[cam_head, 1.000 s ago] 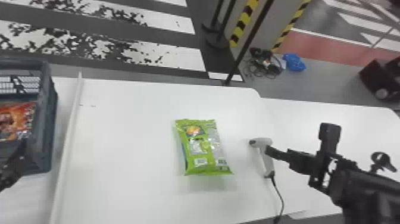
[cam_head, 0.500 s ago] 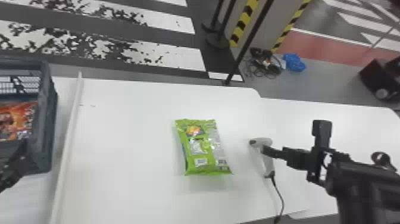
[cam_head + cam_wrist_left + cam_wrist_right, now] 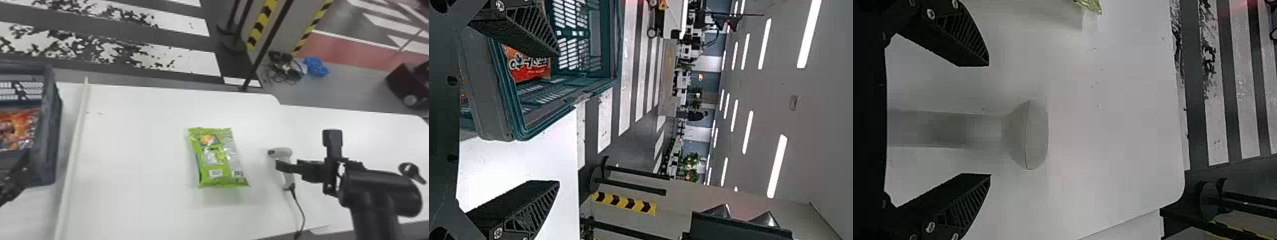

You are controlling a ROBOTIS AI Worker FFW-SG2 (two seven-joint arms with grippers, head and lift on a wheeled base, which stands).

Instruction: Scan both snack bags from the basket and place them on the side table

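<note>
Two grippers are in my working area, both with fingers set wide. The left gripper (image 3: 17, 178) enters at the head view's left edge. Its fingertips seem to overlap the near part of the basket, but dark on dark reads poorly there. In my left wrist view, its fingers stand well apart.

The right gripper (image 3: 280, 165) is at the barcode scanner (image 3: 282, 152). In my right wrist view, the spread fingers lie to either side of the scanner's handle. The scanner's cable (image 3: 301, 212) runs toward the near edge of the bench (image 3: 137, 143).

The green snack bag (image 3: 217, 159) lies flat on the bench between the scanner and a pale raised strip (image 3: 75, 153), nearer the scanner. The dark basket (image 3: 53, 127) is on the other side of the strip, and the orange-red snack bag (image 3: 22, 126) lies inside it.

Farther off, on the floor, I observe a tangle of dark cables (image 3: 282, 68), just beside a blue item (image 3: 316, 66). Black-and-yellow hazard striping (image 3: 262, 24) and a striped floor (image 3: 178, 40) lie beyond the bench.
</note>
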